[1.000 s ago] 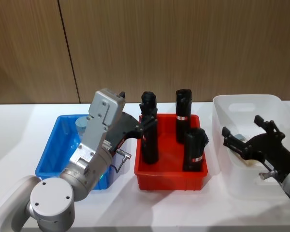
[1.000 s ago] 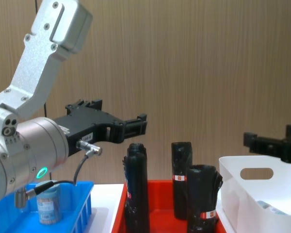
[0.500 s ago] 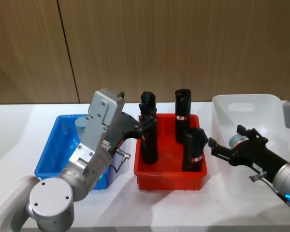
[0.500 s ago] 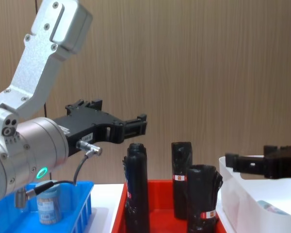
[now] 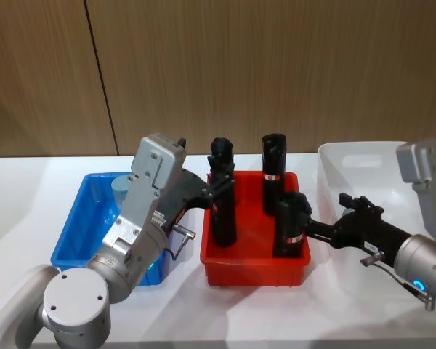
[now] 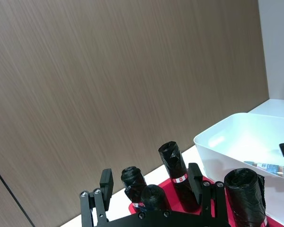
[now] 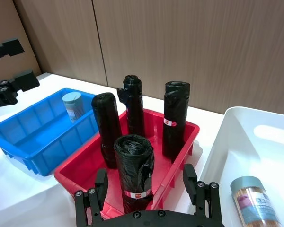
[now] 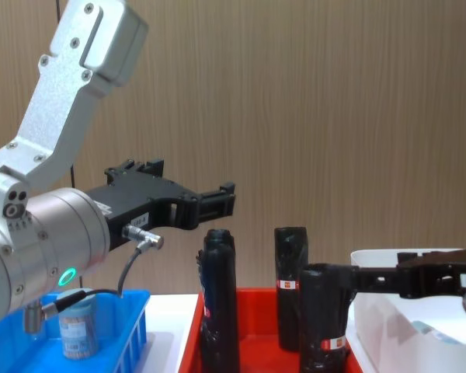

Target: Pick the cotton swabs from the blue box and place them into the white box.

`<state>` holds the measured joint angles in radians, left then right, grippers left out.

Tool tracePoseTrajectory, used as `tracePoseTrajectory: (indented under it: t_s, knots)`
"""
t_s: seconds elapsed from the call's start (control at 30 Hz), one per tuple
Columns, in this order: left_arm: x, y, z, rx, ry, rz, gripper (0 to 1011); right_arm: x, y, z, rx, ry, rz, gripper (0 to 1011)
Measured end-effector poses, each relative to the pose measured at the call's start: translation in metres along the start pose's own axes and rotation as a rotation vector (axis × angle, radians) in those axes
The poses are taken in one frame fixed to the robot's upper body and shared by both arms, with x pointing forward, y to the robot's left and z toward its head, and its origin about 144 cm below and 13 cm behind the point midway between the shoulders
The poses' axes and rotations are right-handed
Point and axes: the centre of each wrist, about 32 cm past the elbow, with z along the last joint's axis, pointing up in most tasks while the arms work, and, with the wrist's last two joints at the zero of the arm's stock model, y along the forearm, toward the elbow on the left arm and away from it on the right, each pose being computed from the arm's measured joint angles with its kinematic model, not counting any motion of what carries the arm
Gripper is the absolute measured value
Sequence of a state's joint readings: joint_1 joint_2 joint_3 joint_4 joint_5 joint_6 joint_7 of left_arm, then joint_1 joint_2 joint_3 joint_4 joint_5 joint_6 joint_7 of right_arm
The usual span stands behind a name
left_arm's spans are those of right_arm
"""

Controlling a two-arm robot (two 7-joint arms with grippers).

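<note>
One cotton swab jar (image 5: 120,190) (image 7: 72,106) (image 8: 79,327) stands upright in the far part of the blue box (image 5: 78,225) (image 7: 33,137). Another cotton swab jar (image 7: 252,206) (image 6: 265,166) lies in the white box (image 5: 349,157) (image 7: 279,142) (image 8: 388,311). My left gripper (image 5: 216,190) (image 8: 220,199) (image 6: 150,175) hovers open and empty between the blue box and the red tray, above the black rolls. At the white box's left wall my right gripper (image 5: 316,231) (image 8: 351,278) (image 7: 144,171) is open and empty, and it points at the tray's front black roll.
A red tray (image 5: 256,265) (image 7: 80,176) sits between the two boxes and holds four upright black rolls (image 5: 224,203) (image 5: 274,171) (image 5: 292,224) with red labels. A wooden wall stands behind the white table (image 5: 29,182).
My right gripper has left the white box, moving left and lower toward the red tray's front roll. The left arm has stayed still.
</note>
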<state>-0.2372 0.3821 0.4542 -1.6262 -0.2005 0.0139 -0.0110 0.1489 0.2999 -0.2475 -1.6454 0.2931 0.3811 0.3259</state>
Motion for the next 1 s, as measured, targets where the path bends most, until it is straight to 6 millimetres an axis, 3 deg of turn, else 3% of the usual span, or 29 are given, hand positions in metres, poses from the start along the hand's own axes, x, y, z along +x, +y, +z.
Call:
tracePoseTrajectory:
  t_s: [1.0]
  knots:
    - [0.0, 0.0, 0.0, 0.0, 0.0, 0.0, 1004, -0.004, 0.04, 0.011, -0.065, -0.051, 0.061, 1002]
